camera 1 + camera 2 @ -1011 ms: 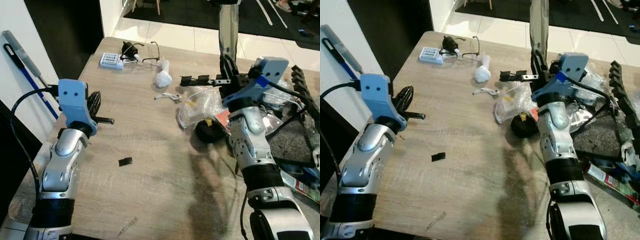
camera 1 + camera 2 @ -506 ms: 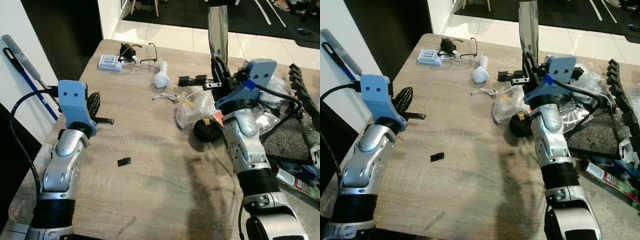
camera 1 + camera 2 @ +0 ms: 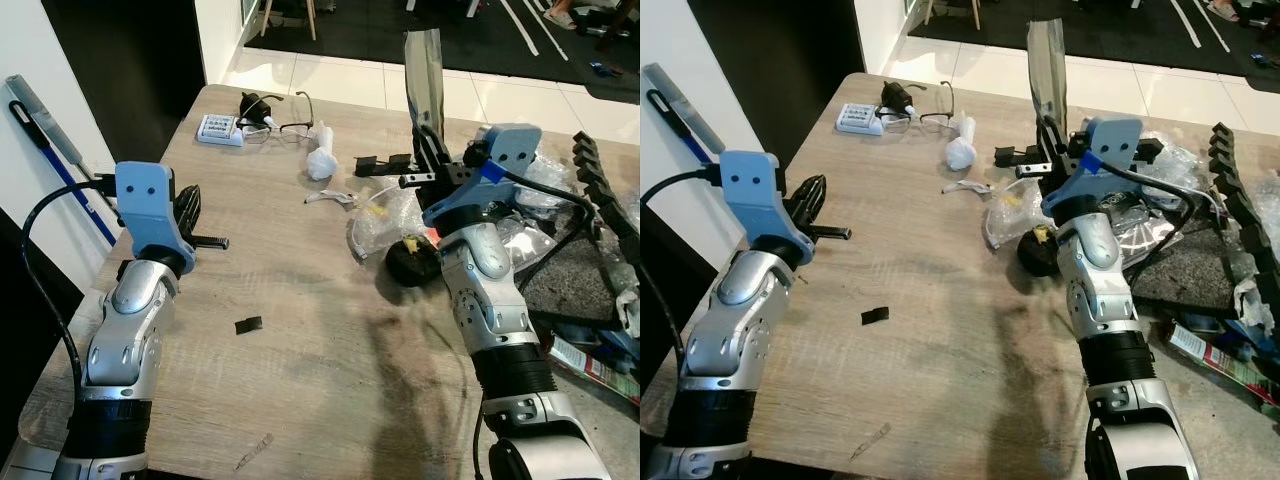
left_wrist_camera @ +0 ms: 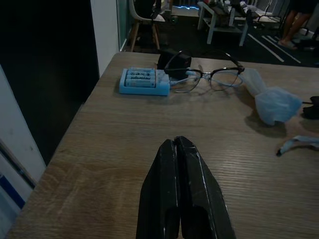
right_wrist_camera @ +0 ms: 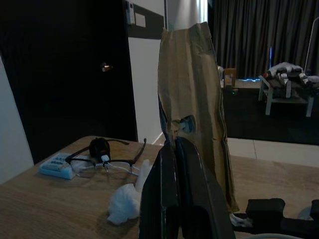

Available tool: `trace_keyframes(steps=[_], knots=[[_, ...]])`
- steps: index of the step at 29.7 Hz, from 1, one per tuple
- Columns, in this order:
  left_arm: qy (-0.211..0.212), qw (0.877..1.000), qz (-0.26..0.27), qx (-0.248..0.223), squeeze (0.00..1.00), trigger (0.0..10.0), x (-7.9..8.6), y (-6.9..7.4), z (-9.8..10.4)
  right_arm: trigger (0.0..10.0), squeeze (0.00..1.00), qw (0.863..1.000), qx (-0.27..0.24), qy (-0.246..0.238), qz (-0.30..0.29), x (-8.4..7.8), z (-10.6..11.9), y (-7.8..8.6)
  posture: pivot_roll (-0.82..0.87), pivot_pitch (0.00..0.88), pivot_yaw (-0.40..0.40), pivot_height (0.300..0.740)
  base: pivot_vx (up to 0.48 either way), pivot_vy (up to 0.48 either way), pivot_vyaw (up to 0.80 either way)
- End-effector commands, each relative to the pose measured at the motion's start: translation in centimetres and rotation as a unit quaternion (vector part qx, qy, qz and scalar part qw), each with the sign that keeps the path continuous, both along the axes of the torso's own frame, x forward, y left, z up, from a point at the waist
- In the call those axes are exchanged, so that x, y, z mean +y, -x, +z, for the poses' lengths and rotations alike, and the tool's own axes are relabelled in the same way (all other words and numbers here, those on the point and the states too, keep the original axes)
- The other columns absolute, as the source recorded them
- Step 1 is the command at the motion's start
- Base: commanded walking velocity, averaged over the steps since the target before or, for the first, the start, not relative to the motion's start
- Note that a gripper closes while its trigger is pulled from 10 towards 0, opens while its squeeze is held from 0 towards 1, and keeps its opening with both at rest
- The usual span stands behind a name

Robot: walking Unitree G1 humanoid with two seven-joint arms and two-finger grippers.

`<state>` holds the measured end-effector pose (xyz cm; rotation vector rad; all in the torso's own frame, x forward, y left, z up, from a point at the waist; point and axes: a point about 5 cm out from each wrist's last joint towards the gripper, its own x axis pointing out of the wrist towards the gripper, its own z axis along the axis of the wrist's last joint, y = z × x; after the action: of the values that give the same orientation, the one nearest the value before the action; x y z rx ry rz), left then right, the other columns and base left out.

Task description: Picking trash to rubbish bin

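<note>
A wooden table (image 3: 300,380) is carrying scattered items and two robot arms are reaching over it. The right gripper (image 3: 428,150) is raised above the middle of the table, near the far edge, with its forearm rising steeply from the near edge; its black fingers are pressed together on the lower end of a long, flat, brownish foil wrapper (image 3: 424,75), which is standing upright above them. The left gripper (image 3: 190,205) is hovering near the table's left edge, its forearm angled up from the near left corner, and its fingers are closed against each other with nothing between them. Just beside the right arm, crumpled clear plastic bags (image 3: 395,215) are lying next to a dark round object (image 3: 412,262). Toward the far left corner, a blue battery case (image 3: 220,129) is holding a row of batteries, with a pair of glasses (image 3: 290,115) beside it. A white wad of tissue (image 3: 323,158) is lying near the far edge, and a small black scrap (image 3: 248,324) is sitting toward the near left.
</note>
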<state>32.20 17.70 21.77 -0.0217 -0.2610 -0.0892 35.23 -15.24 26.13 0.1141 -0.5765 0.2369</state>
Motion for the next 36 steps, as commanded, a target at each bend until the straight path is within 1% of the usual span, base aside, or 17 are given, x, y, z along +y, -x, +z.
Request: trace_keyframes(steps=[1,6,22,26,28,30,32,33,34,35,36], knots=[[0.002,1.0,-0.007,0.003,0.0,10.0,-0.3,0.27,-0.24,10.0,0.0,1.0,0.006,-0.003,-0.003,-0.17,-0.41,0.27,0.0,0.178,-0.017,0.74,0.0,0.0,0.0],[0.002,1.0,-0.015,0.004,0.0,10.0,-0.5,0.4,-0.31,10.0,0.0,1.0,0.02,-0.01,0.004,0.35,-0.97,0.48,0.0,0.183,-0.019,0.74,0.0,0.0,0.0],[0.002,1.0,-0.018,0.006,0.0,10.0,-0.57,0.42,-0.29,10.0,0.0,1.0,0.027,-0.014,0.003,0.46,-1.16,0.67,0.0,0.186,-0.018,0.74,0.0,0.0,0.0],[-0.005,1.0,-0.02,0.005,0.0,10.0,-0.65,0.47,-0.27,10.0,0.0,0.999,0.031,-0.017,0.005,0.53,-1.23,0.76,0.0,0.187,-0.018,0.74,0.0,0.0,0.0],[-0.017,1.0,-0.025,0.003,0.0,10.0,-0.78,0.49,-0.19,10.0,0.0,0.999,0.033,-0.019,0.006,0.55,-1.27,0.79,0.0,0.19,-0.018,0.74,0.0,-0.48,0.0],[-0.02,0.999,-0.026,0.002,0.0,10.0,-0.82,0.49,-0.16,10.0,0.0,0.999,0.033,-0.019,0.006,0.57,-1.27,0.79,0.0,0.19,-0.018,0.74,0.0,-0.48,0.0],[-0.018,1.0,-0.025,0.003,0.0,10.0,-0.85,0.49,-0.19,10.0,0.0,0.999,0.033,-0.02,0.007,0.57,-1.25,0.8,0.0,0.19,-0.018,0.74,0.0,-0.48,0.0],[-0.008,1.0,-0.022,0.006,0.0,10.0,-0.72,0.45,-0.26,10.0,0.0,0.999,0.033,-0.02,0.006,0.58,-1.25,0.82,0.0,0.192,-0.018,0.74,0.0,0.0,0.0],[-0.008,1.0,-0.022,0.006,0.0,10.0,-0.72,0.45,-0.26,10.0,0.0,0.999,0.033,-0.02,0.006,0.58,-1.25,0.82,0.0,0.192,-0.018,0.74,0.0,0.0,0.0],[0.003,1.0,-0.018,0.011,0.0,10.0,-0.56,0.41,-0.35,10.0,0.0,0.999,0.033,-0.02,0.006,0.58,-1.25,0.83,0.0,0.192,-0.018,0.74,0.0,0.0,0.0],[0.001,1.0,-0.02,0.011,0.0,10.0,-0.56,0.41,-0.34,10.0,0.0,0.999,0.033,-0.02,0.006,0.57,-1.26,0.84,0.0,0.193,-0.02,0.74,0.0,0.0,0.0]])
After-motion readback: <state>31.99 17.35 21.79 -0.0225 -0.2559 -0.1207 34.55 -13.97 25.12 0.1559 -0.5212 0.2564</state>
